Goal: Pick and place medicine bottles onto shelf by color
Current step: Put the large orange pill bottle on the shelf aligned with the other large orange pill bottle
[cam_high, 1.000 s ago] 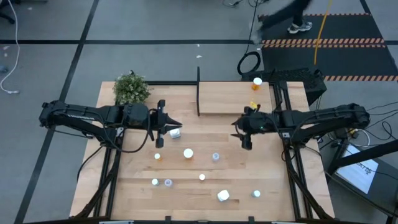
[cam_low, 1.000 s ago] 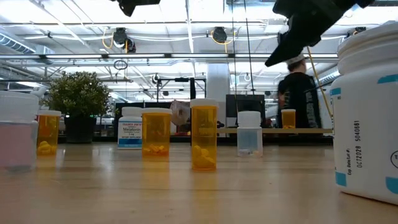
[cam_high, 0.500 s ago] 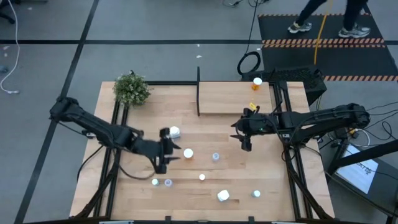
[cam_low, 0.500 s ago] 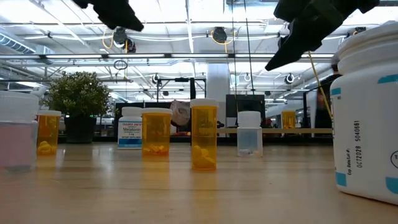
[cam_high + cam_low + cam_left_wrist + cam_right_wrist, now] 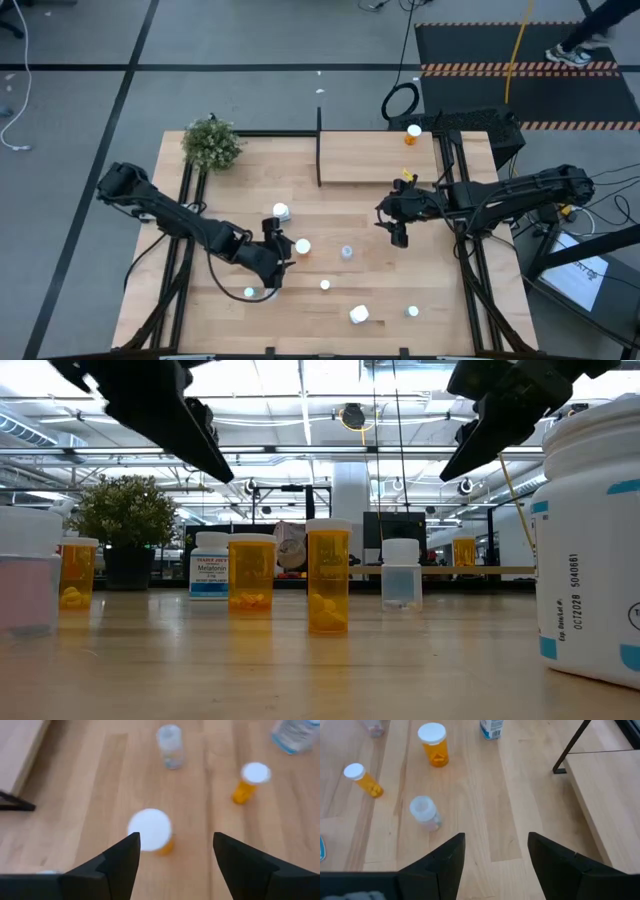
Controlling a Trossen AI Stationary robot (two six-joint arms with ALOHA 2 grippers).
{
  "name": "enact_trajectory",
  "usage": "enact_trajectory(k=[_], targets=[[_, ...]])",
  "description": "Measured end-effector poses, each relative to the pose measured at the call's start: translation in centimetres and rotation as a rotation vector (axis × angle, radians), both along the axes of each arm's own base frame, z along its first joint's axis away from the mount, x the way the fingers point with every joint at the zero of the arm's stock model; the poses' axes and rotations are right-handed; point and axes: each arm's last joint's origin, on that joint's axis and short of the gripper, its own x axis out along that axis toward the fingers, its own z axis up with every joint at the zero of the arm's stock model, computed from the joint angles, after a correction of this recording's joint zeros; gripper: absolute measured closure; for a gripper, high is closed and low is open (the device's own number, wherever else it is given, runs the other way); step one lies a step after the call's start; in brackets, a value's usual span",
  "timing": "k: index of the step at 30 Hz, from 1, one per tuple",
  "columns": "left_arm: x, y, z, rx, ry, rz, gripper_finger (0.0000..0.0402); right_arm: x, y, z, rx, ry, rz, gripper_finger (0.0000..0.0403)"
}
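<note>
Left tool (image 5: 274,262) hangs over the surface (image 5: 440,300) mid-left, fingers spread, nothing between them — its wrist view shows an orange bottle (image 5: 151,831) w/ white cap just ahead, off the gap. Right tool (image 5: 398,233) sits just in front of the shelf (image 5: 375,157), fingers also apart and empty.

Wrist views give what the high view can't: the shelf's black post (image 5: 572,747) rising at its corner, and a small clear bottle (image 5: 424,812) standing apart from two orange ones. High view shows one orange bottle on the shelf (image 5: 413,133), at its far right corner; the rest are scattered on the surface, incl. a white bottle (image 5: 358,315) near the front edge. Low view — a big white bottle (image 5: 590,545) fills the right side, blocking what's behind it. Green plant (image 5: 211,143) at the far left corner.

Vs. a sec ago: left arm has swung from beside the plant toward the front, tool gone from clenched to released. Right tool barely moved.
</note>
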Motion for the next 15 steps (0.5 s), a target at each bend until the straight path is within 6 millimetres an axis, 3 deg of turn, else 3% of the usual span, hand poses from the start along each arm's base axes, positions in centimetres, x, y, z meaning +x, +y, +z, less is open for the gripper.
enact_trajectory(k=[8, 15], targets=[[1.4, 0.1, -1.7, -0.003, 0.002, 0.052, 0.0144, 0.0, 0.0, 0.0, -0.003, 0.0, 0.0, 0.0193], [2.5, -0.2, -3.4, 0.086, -0.044, 0.114, 0.0097, 0.0, 0.0, 0.0, -0.004, 0.002, 0.0, 0.0193]])
